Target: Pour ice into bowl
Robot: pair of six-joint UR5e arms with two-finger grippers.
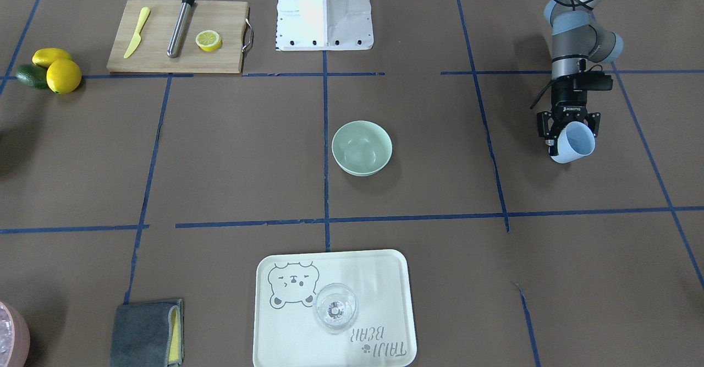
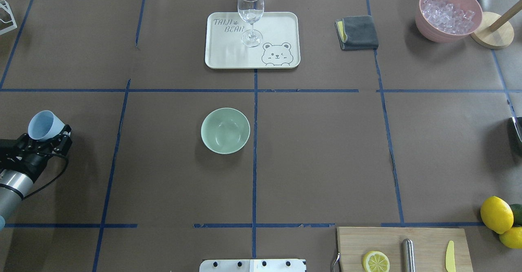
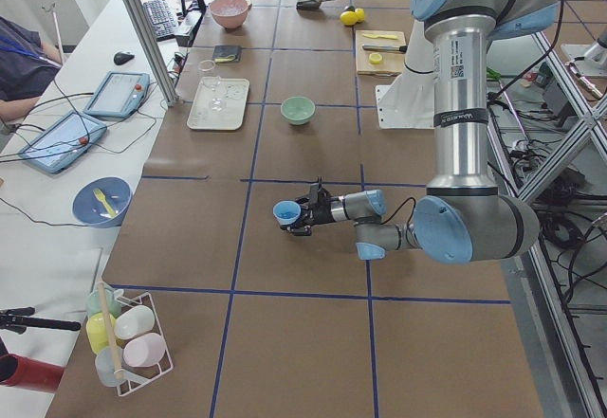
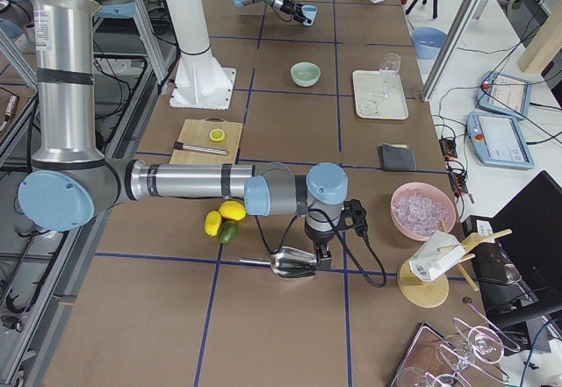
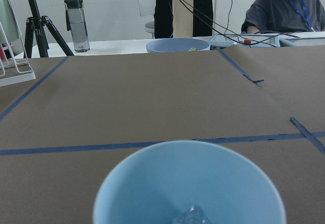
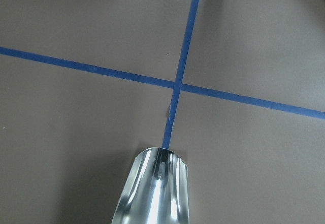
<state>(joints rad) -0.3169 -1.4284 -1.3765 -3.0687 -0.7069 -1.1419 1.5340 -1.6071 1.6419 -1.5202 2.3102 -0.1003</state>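
Glimpsing ice (image 5: 190,215) barely visible, cup (image 5: 188,183) cropped

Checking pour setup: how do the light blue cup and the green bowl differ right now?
The light blue cup stands upright in the closing left gripper; the green bowl stands upright on the table. The cup is narrower than the bowl. The cup holds ice; the bowl looks empty. Both are plain, smooth, open-topped vessels.

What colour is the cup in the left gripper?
Light blue, inside and out; the cup in the left gripper shows best in the front-facing view.
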